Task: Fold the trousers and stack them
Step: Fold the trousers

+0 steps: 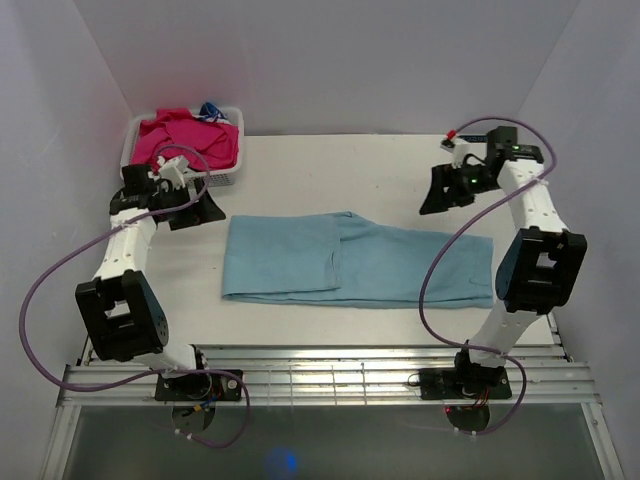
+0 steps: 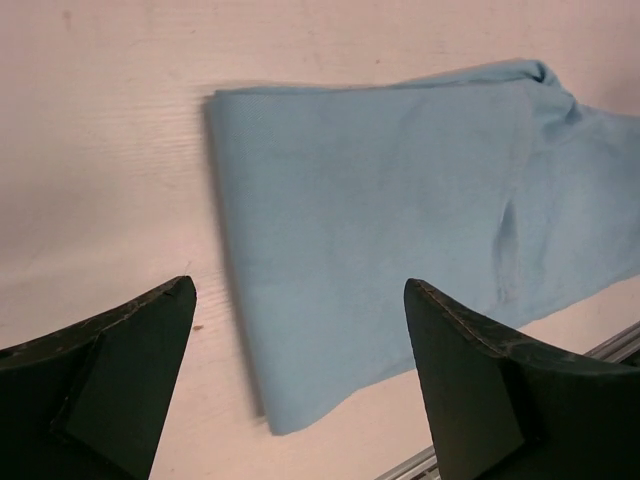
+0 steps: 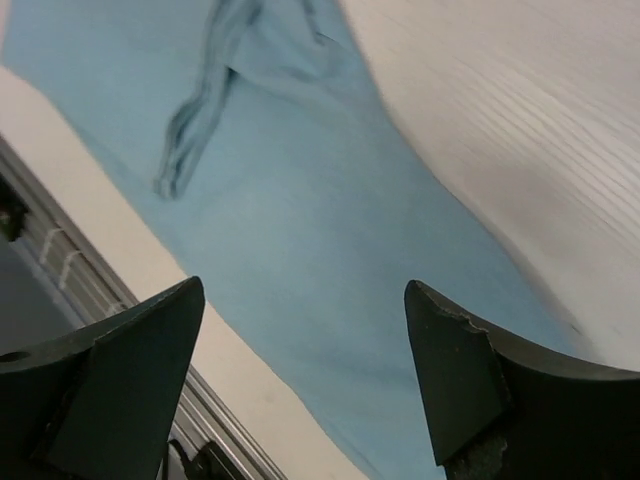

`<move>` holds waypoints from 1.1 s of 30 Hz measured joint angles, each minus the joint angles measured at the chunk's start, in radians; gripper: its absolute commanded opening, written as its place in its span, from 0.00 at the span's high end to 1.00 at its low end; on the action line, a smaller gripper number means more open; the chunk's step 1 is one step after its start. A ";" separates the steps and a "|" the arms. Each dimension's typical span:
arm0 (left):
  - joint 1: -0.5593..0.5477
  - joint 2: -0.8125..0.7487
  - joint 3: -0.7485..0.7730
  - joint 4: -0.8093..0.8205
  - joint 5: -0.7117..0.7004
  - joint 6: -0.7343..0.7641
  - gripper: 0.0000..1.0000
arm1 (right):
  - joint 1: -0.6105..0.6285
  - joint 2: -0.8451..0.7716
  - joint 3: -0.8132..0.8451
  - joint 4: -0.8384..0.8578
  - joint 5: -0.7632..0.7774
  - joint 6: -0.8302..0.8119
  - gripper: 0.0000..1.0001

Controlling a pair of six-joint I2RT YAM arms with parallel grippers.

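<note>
Light-blue trousers (image 1: 350,262) lie flat mid-bench (image 1: 330,165), long way L-to-R, w/ an extra layer lapped over the L half. L pincer (image 2: 300,285) is spread wide w/ nothing in it, just off the cloth's straight L edge, not touching. R pincer (image 3: 305,285) is also spread wide & empty, raised near the R end. White basket (image 1: 128,150) w/ pink garments (image 1: 185,140) sits at far L corner.
</note>
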 measured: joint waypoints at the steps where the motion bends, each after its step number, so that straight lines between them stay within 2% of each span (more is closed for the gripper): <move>1: 0.042 0.014 0.000 -0.020 0.018 0.031 0.03 | 0.062 -0.013 -0.032 0.062 -0.031 0.063 0.14; 6: 0.122 0.082 -0.040 -0.079 0.072 0.143 0.03 | 0.334 0.020 -0.131 0.332 -0.102 0.332 0.23; 10: 0.148 0.122 -0.108 -0.093 0.091 0.190 0.04 | 0.440 0.139 -0.129 0.484 -0.114 0.473 0.25; 15: 0.161 0.155 -0.140 -0.092 0.105 0.212 0.04 | 0.489 0.246 -0.167 0.593 -0.099 0.600 0.20; 29: 0.161 0.177 -0.141 -0.038 0.108 0.196 0.05 | 0.613 0.278 -0.267 0.733 -0.077 0.730 0.17; 31: 0.161 0.177 -0.141 -0.033 0.107 0.188 0.05 | 0.615 0.278 -0.274 0.750 -0.084 0.751 0.18; 33: 0.161 0.177 -0.141 -0.029 0.107 0.184 0.05 | 0.614 0.278 -0.282 0.768 -0.091 0.767 0.31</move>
